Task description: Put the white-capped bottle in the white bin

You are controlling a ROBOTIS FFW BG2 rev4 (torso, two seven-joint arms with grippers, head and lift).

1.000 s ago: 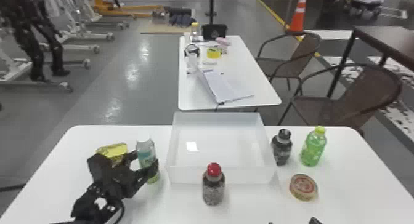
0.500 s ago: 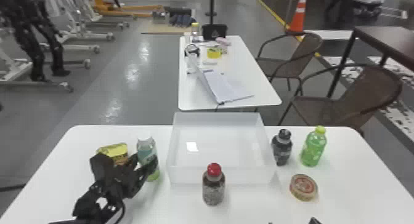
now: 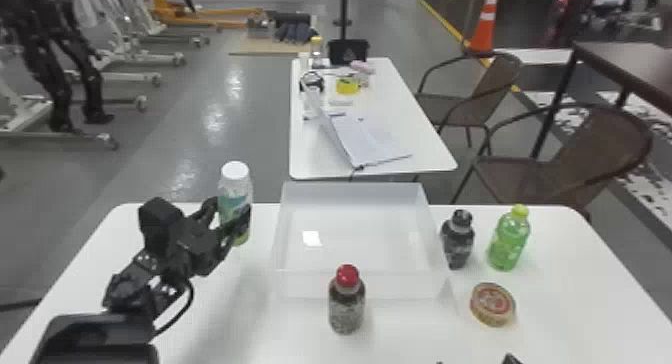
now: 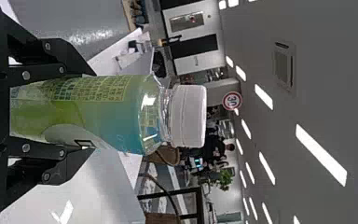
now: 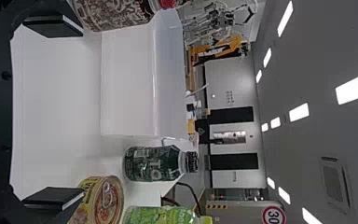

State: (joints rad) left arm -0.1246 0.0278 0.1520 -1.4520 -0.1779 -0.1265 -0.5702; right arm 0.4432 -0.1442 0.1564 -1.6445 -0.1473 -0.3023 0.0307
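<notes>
In the head view my left gripper is shut on the white-capped bottle, held upright above the table to the left of the white bin. The left wrist view has the bottle between the two fingers of the left gripper, its white cap pointing away from the palm. The right gripper is at the bottom edge of the head view. In the right wrist view the right gripper stands open with nothing between its fingers.
A red-capped bottle stands in front of the bin. To its right are a dark bottle, a green bottle and a round can. A second table is behind.
My left gripper has lifted the white-capped bottle off the table, its forearm coming farther into view. The yellow can at the left is now out of sight. The right gripper keeps its place.
</notes>
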